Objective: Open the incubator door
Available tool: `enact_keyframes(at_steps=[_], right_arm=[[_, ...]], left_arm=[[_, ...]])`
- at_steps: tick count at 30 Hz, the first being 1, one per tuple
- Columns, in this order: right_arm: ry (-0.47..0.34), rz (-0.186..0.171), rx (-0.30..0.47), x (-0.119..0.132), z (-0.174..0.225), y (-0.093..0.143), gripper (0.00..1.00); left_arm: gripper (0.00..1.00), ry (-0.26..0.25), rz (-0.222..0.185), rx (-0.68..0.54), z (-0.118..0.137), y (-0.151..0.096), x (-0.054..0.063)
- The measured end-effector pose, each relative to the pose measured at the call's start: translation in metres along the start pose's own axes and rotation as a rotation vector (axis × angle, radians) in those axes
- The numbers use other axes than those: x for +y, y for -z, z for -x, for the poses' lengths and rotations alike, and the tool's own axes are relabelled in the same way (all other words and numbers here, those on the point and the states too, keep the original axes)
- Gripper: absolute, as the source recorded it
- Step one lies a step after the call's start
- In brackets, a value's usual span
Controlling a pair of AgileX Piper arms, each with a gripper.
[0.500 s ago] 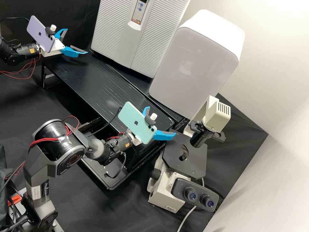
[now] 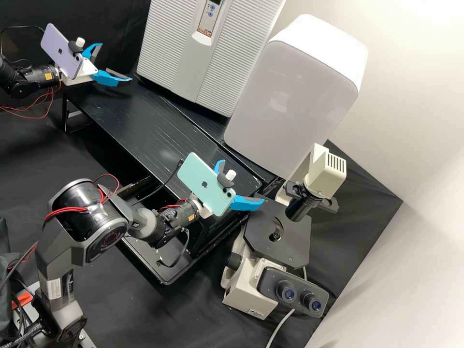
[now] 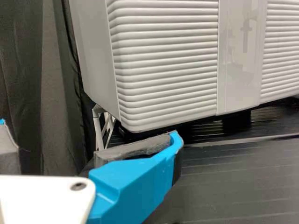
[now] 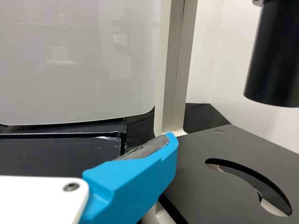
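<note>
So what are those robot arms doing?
They aren't holding anything. The left gripper is open near the ribbed cabinet. The right gripper is open too, near the microscope and the smooth white box. The job is to open the incubator door, but the cabinet and the box both look shut.

Black desk (image 2: 145,116) stretching between left tool (image 2: 115,62) and right tool (image 2: 243,181); black cloth (image 2: 113,19) beyond left tool; pale, brightly lit wall (image 2: 396,125) beyond right tool.
</note>
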Motion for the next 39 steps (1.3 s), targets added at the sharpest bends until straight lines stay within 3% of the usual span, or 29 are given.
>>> enact_keyframes(at_steps=[6, 10, 19, 21, 25, 32, 39], right_arm=[[0.001, 0.0, -0.001, 0.0, 0.0, 0.0, 1.0], [0.001, 0.0, -0.001, 0.0, 0.0, 0.0, 1.0], [0.001, 0.0, -0.001, 0.0, 0.0, 0.0, 1.0], [0.001, 0.0, -0.001, 0.0, 0.0, 0.0, 1.0], [0.001, 0.0, -0.001, 0.0, 0.0, 0.0, 1.0], [0.001, 0.0, -0.001, 0.0, 0.0, 0.0, 1.0], [0.001, 0.0, -0.001, 0.0, 0.0, 0.0, 1.0]], left_arm=[[1.0, -0.025, 0.027, 0.009, -0.014, 0.012, 0.008], [1.0, -0.046, 0.039, -0.024, -0.026, 0.023, 0.02], [1.0, -0.138, 0.028, -0.133, -0.046, 0.036, 0.064], [1.0, -0.153, 0.033, -0.165, -0.052, 0.033, 0.074], [1.0, -0.155, -0.003, -0.227, -0.061, 0.026, 0.089], [1.0, -0.179, -0.005, -0.327, -0.074, 0.002, 0.119], [1.0, -0.193, -0.041, -0.398, -0.082, -0.026, 0.14]])
